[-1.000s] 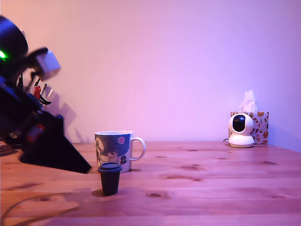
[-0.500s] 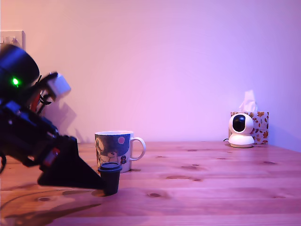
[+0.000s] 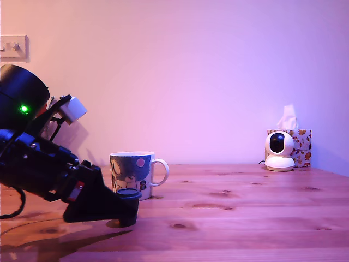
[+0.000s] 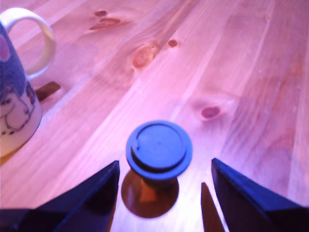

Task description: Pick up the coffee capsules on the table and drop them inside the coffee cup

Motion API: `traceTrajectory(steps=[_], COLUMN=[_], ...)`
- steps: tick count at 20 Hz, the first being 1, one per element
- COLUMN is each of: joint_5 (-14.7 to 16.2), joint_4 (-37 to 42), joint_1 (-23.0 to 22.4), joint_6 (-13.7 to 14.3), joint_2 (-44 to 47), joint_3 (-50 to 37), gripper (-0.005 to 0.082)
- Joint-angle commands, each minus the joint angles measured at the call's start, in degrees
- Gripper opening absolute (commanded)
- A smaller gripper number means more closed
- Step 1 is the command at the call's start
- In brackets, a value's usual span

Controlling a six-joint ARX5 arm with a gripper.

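The blue capsule (image 4: 159,151) stands upright on the wooden table (image 3: 245,218), long axis vertical, its wide flat-rimmed lid up and the tapered body narrowing toward the boards. It sits just in front of the coffee cup (image 3: 132,173), near but apart. In the exterior view it reads almost black; the wrist view shows the lid as smooth blue plastic, round, with a raised ring. The gripper (image 4: 164,186) is down at table level, its two dark wedge-shaped fingers (image 4: 91,193) spread wide on either side of the capsule, with clear gaps both sides, touching nothing. The mug is glossy white ceramic with a loop handle pointing to the exterior view's right, wearing a blue-grey cartoon band and a pink dot; the wrist view cuts most of it off. In the exterior view the finger hides the capsule's lower left side. The table is knotty, grained pine. Only one capsule shows; the mug's inside can't be seen.
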Motion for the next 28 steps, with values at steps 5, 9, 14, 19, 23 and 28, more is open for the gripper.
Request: traceTrajectory(steps=[5,9,14,19,23,28], joint_5=[0.6,1.0,0.9,1.0,1.0,1.5], joint_4=[2.9,3.3,3.9,4.2,4.3,5.9], joint_1=[-0.3,-0.3,-0.5,-0.5,-0.5,-0.5], joint_6=[-0.3,-0.3,-0.3,-0.3,-0.4,-2.1], joint_2=[2.9,4.9,5.1,5.1,5.0,3.9], joint_3=[1.2,2.1,2.4,3.0,3.0,3.0], gripper=[0.0551,0.0551,0.0452,0.0239,0.0194,0.0194])
